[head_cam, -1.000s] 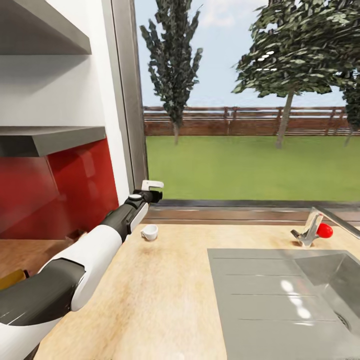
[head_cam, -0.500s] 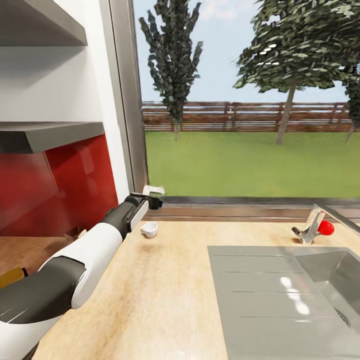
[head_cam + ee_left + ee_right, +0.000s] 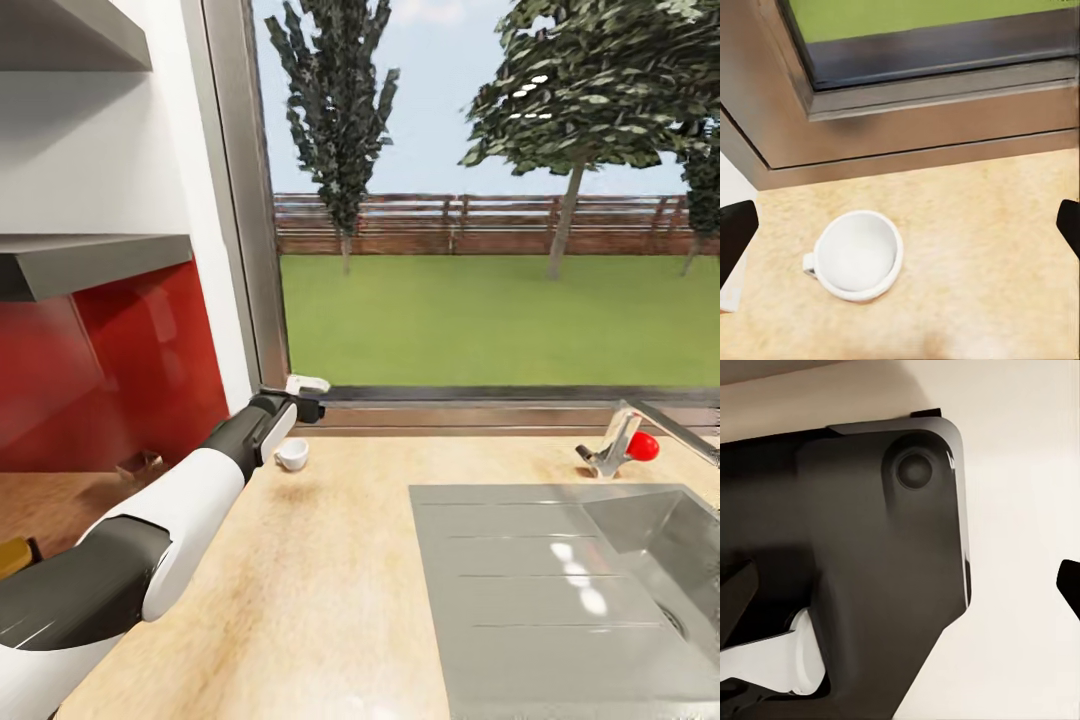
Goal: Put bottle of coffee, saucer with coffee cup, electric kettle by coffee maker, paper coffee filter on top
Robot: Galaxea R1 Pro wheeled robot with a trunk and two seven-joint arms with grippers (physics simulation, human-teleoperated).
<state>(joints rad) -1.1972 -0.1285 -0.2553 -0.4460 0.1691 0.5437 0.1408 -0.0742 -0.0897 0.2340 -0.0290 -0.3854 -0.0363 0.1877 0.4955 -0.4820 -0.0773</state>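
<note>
The left gripper [image 3: 303, 396] hangs over the long light wood-grain kitchen countertop [image 3: 330, 560], close to the window sill, its 2 dark fingertips [image 3: 736, 238] spread wide. Just below and between them stands the tiny plain white coffee cup [image 3: 857, 255], upright, empty and untouched, its small handle turned toward 1 fingertip. The right gripper [image 3: 900, 585] faces a dark robot panel; I cannot tell whether it is spread or closed.

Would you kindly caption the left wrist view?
Open left end effector hovering above the empty coffee cup on the kitchen countertop.
</note>
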